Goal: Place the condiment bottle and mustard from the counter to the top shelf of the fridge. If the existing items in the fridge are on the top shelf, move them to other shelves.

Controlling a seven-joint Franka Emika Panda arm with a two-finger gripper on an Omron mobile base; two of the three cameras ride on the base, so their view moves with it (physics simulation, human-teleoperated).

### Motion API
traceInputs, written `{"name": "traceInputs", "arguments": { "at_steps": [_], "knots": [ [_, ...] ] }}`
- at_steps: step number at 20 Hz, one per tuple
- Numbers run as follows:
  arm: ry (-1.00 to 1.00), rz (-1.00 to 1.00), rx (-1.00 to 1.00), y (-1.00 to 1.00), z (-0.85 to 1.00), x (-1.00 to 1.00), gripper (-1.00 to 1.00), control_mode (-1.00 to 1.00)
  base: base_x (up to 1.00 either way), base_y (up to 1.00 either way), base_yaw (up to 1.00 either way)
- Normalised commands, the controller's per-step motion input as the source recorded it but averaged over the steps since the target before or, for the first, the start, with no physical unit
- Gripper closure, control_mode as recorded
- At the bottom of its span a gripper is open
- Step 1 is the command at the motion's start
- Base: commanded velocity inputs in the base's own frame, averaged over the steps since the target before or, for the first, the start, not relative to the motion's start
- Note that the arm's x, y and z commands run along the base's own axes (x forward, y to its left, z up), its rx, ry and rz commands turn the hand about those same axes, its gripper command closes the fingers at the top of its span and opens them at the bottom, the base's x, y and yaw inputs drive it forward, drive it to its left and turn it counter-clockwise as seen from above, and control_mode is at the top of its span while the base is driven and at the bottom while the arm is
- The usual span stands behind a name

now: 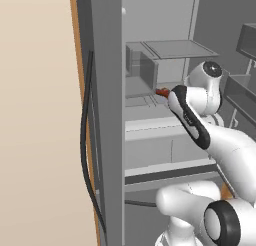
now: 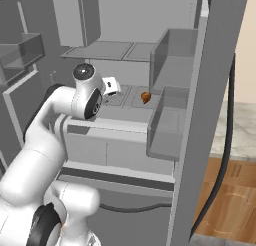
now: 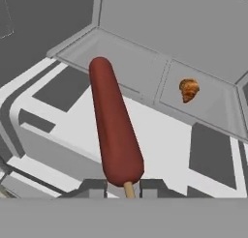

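Red corn dog [image 3: 115, 130] in pincer [image 3: 128, 187], fridge [image 3: 203, 24]

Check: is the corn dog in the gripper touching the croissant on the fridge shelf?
Apart. The hand view shows the corn dog, held by its stick in the gripper, with bare grey shelf between it and the croissant.

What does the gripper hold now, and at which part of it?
The gripper holds a corn dog by its wooden stick, at the lower end, inside the fridge.
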Motion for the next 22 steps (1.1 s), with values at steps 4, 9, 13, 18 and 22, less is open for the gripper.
{"name": "traceInputs", "arguments": {
  "at_steps": [4, 9, 13, 18, 22],
  "knots": [
    [0.0, -0.02, 0.04, 0.51, -0.17, 0.44, 1.0, -1.0, 0.0, 0.0, 0.0],
    [0.0, -0.01, 0.01, 0.33, -0.09, 0.47, 1.0, -1.0, 0.0, 0.0, 0.0],
    [0.0, 0.0, 0.0, 0.2, -0.13, 0.54, 1.0, -1.0, 0.0, 0.0, 0.0],
    [0.0, 0.0, 0.0, 0.09, -0.13, 0.48, 1.0, -1.0, 0.0, 0.0, 0.0],
    [0.0, 0.0, 0.0, 0.03, -0.23, 0.45, 1.0, -1.0, 0.0, 0.0, 0.0]
  ]
}}
